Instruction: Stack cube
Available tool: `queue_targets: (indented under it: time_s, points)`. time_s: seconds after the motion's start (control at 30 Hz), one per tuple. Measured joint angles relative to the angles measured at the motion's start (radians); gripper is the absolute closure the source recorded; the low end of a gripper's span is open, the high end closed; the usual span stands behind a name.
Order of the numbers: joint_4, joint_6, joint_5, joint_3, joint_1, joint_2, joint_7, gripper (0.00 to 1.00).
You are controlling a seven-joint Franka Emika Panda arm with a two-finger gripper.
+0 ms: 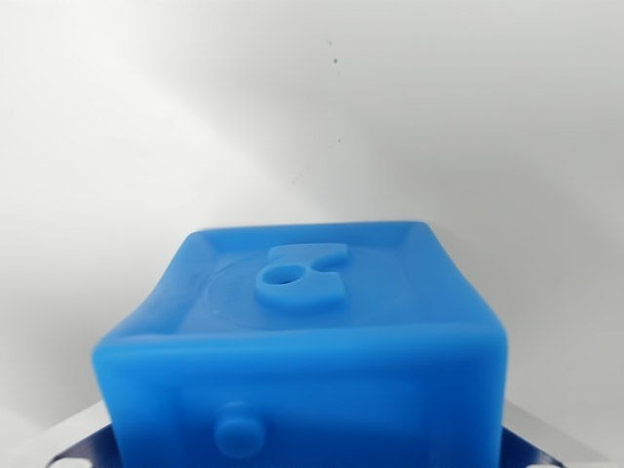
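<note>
Wrist view gives me a blue cube (312, 341) filling the lower middle of the picture, right up against the camera, and though metal corners peek out at the bottom edge, I cannot tell whether the hand is closed on it or standing wide. My worry is that no second cube shows, so I could set this one down off-centre or tilted and it would slide off. Behind it lies only a plain white table (146, 146) with a few dark specks (336, 66), nothing of the room beyond.
</note>
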Motion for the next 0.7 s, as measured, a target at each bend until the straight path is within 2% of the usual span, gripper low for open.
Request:
queue_targets:
  time_s: [0.7]
  points:
    - [-0.023,-0.047,0.003,0.005,-0.004,-0.074,-0.002,1.0]
